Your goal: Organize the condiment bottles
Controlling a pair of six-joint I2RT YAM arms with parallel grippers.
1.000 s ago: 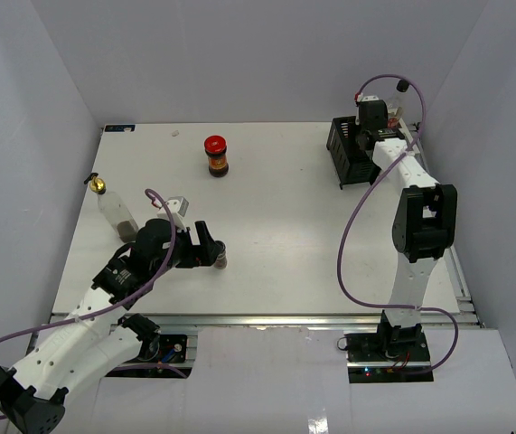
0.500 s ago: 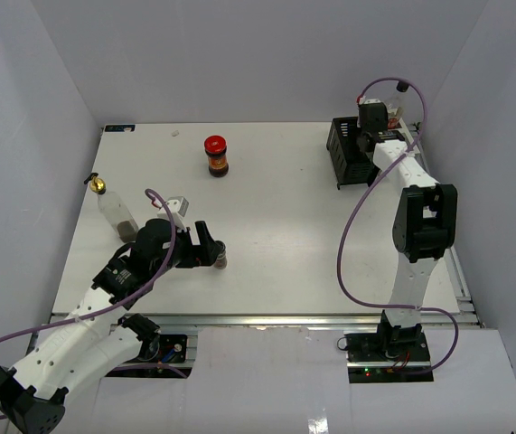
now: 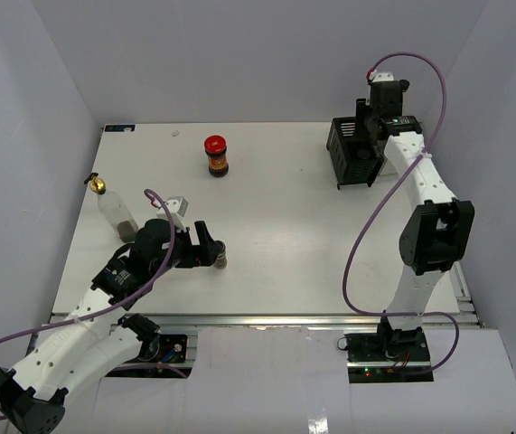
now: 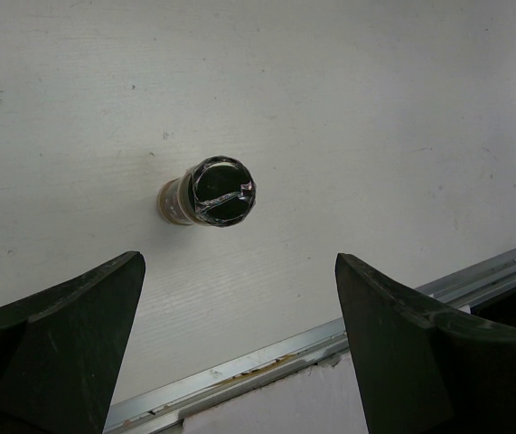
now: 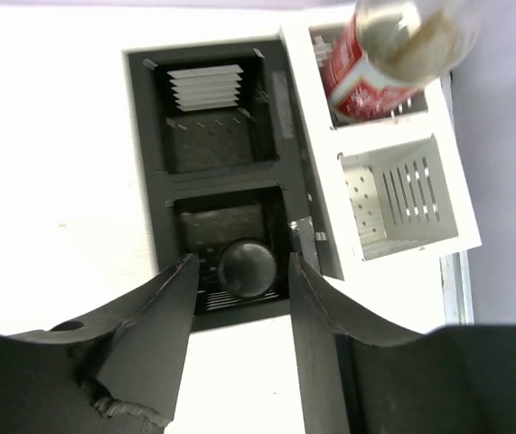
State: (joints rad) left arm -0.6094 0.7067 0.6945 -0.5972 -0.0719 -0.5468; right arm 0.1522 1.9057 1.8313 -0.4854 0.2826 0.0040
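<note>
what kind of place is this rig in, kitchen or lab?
Looks like a lab test cell, not a kitchen: a plain white table boxed in by blank walls, with the left arm and right arm bolted to an aluminium rail.

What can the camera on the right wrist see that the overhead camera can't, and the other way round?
Only the right wrist view looks down into the plastic basket: a black-capped shaker in a black compartment, a red-labelled bottle in a white one. Only the top view shows the red-lidded jar, the gold-topped bottle and the left gripper near a second shaker. Both show the plastic basket itself.
</note>
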